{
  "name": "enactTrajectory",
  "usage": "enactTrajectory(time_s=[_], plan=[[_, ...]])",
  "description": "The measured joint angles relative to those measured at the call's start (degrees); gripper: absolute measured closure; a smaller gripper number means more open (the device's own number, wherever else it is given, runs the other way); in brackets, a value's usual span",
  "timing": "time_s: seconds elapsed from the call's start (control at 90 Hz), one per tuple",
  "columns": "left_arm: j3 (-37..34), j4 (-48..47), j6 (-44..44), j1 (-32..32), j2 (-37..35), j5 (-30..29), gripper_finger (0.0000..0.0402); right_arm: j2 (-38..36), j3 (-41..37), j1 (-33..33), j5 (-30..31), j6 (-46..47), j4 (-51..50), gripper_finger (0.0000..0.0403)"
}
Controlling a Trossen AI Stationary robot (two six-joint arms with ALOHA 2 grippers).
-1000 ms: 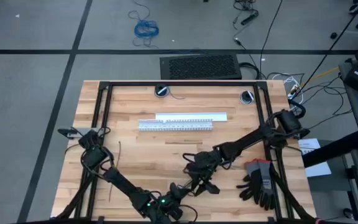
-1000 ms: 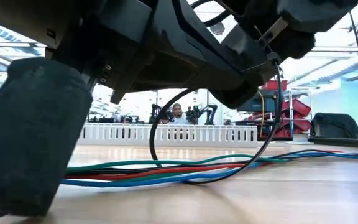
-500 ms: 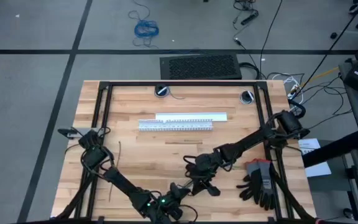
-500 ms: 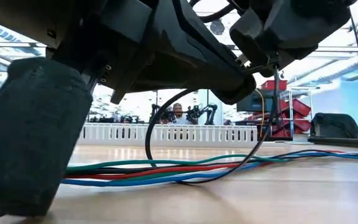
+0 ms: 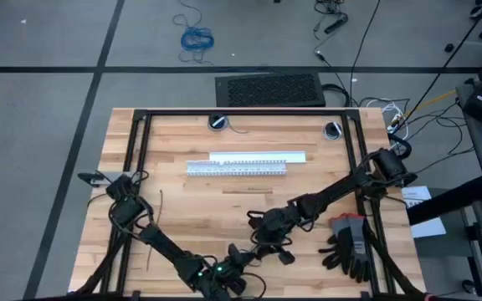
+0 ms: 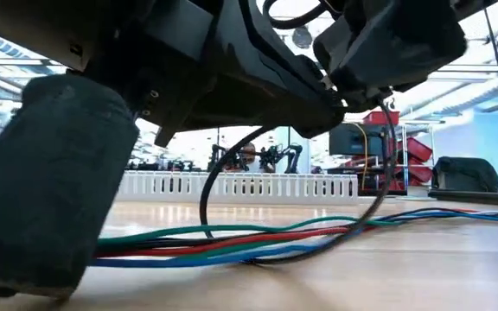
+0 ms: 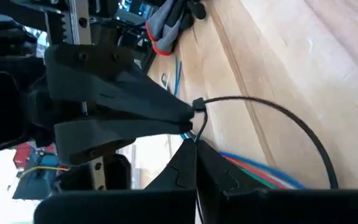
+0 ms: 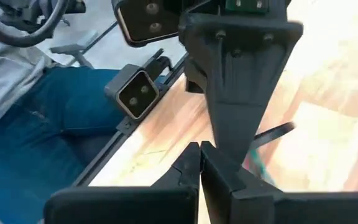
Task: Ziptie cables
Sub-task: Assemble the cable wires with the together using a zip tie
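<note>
Wooden tabletop (image 5: 182, 201) carries both arms to its near edge, where the work is crowded together. Across it in the low view lie the cables (image 6: 258, 240), a flat run of blue, green and red wires, with a ziptie (image 6: 232, 186) looped up over them. The left gripper (image 7: 194, 140) is clamped on the strap beside its head; the right gripper (image 8: 201, 149) looks closed with the tail outside its fingers, though that view is cramped. Pulling straight along the strap, with the head held steady, should cinch it cleanly.
</note>
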Motion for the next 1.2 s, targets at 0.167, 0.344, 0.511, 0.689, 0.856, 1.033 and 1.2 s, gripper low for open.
enactTrajectory(time_s=[0.167, 0.344, 0.511, 0.689, 0.856, 1.033, 1.2], plan=[[0.0, -1.8, -3.4, -0.3, 0.0, 1.0, 0.0402, 0.0, 0.0, 0.0, 2.4, -1.2, 1.8, 0.0403], [0.1, -3.1, -5.5, -0.4, 0.0, 2.4, 0.0402, -1.3, 0.0, 0.8, 8.7, -3.7, 0.8, 0.0403], [0.2, -8.7, -13.0, -0.5, -0.1, 3.6, 0.0402, -3.4, 0.0, 2.5, 14.5, -6.4, -0.8, 0.0403], [0.2, -11.0, -14.4, -1.5, -0.2, 4.3, 0.0402, -4.4, -0.1, 3.4, 18.3, -8.1, -1.3, 0.0403], [0.3, -15.1, -17.7, -1.7, -0.5, 6.3, 0.0402, -4.4, -0.1, 3.8, 23.9, -9.7, 0.4, 0.0403], [0.3, -18.2, -26.7, -2.3, -0.3, -1.6, 0.0402, -4.5, 0.0, 5.6, 27.3, -10.1, 3.3, 0.0403], [-0.1, -19.8, -38.5, -3.0, -0.1, -6.2, 0.0402, -4.5, 0.0, 7.3, 32.0, -9.9, 1.9, 0.0403]])
